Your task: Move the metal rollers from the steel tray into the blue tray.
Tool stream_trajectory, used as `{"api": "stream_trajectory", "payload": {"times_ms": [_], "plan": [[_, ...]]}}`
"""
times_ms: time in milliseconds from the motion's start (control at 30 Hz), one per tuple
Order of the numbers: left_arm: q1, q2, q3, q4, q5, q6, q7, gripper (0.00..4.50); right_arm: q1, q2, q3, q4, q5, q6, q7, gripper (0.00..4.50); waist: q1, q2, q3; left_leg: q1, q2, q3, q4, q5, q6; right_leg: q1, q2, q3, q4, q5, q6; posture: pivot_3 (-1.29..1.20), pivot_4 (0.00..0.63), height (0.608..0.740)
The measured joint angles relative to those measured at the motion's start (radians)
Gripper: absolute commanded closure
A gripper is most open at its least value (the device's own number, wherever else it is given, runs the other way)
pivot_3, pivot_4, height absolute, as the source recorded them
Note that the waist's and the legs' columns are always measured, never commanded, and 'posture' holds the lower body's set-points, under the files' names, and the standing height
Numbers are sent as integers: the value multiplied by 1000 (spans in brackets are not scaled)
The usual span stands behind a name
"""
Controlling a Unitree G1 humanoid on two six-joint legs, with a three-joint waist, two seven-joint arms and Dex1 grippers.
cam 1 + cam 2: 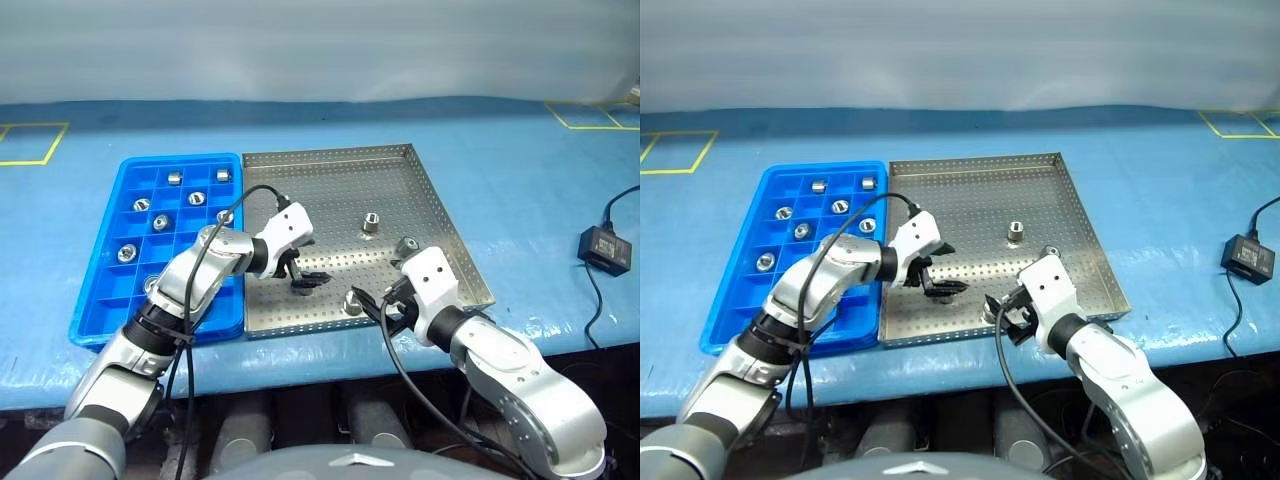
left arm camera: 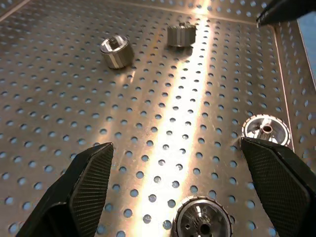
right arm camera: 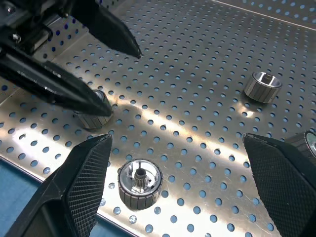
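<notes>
Steel tray: we see the steel tray point(image 1: 420, 200) on the blue table point(image 1: 520, 170), its perforated floor bare over most of its far half.
Blue tray: the blue tray point(image 1: 100, 300) lies just beside the steel tray at its 9 o'clock, rims side by side.
Rollers moved: we count several metal rollers point(image 1: 197, 198) in the blue tray's compartments, one to a square, mostly in the far rows.
Rollers left: in the steel tray one roller point(image 1: 371, 222) stands near the middle, another point(image 1: 406, 245) lies at its 4 o'clock, and one point(image 1: 353, 302) sits by the near rim; a fourth point(image 3: 94, 116) lies under the left pincer's tips.
Left pincer: our left pincer point(image 1: 308, 281) hangs over the steel tray's near half, fingers point(image 2: 89, 182) spread wide and pinching nothing.
Right pincer: our right pincer point(image 1: 383, 303) sits at the tray's near rim, at 3 o'clock of the left one, fingers point(image 3: 79, 192) spread, nothing between them but a roller point(image 3: 140, 182) lying on the floor below.
Adapter: a black box point(image 1: 605, 247) with a cable rests on the table, well apart at the steel tray's 3 o'clock.
</notes>
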Motion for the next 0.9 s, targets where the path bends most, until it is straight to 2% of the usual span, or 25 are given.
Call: {"api": "stream_trajectory", "payload": {"times_ms": [200, 233, 300, 533, 700, 800, 900], "plan": [[-42, 50, -96, 22, 73, -37, -78, 35, 4, 12, 18, -3, -1, 2, -25, 0, -11, 0, 0, 0, 0, 1, 0, 0, 0, 0, 0, 1, 0, 0, 0, -147, 150, 740], [-47, 57, -114, 33, 92, -43, -86, 201, 3, 12, 21, -3, 0, 2, -26, 0, -13, 0, 0, 0, 0, 1, 0, 0, 0, 0, 0, 1, 0, 0, 0, -142, 150, 740], [-50, 67, -139, 53, 121, -53, -95, 564, 0, 13, 23, -3, -1, 1, -28, 0, -16, 0, 0, 0, 0, 1, 0, 0, 0, 0, 0, 1, 0, 0, 0, -140, 150, 740], [-65, 63, -169, 98, 195, -85, -106, 2809, -18, 15, 30, -1, -1, 1, -29, 0, -16, 0, 0, 0, 0, 1, 0, 0, 0, 0, 0, 1, 0, 0, 1, -131, 150, 740], [-54, 19, -133, 104, 201, -85, -63, 2799, -31, 15, 34, 0, -1, 1, -28, 0, -15, 0, 0, 0, 0, 1, 0, 0, 1, 0, 0, 1, 0, 0, 1, -118, 150, 740], [-22, -30, -16, 88, 177, -59, 36, 2799, -50, 14, 40, 4, 1, 1, -23, 0, -16, 0, 0, 0, 0, 1, 1, 0, 1, -1, 0, 2, 1, 1, 2, -78, 150, 740], [38, -144, 186, 4, 141, -14, 212, 2799, -92, 9, 52, 16, 3, 1, -10, 0, -12, 0, 0, 0, 0, 0, 1, 0, 1, 0, 0, 2, 0, 4, 7, -43, 150, 740]]}}
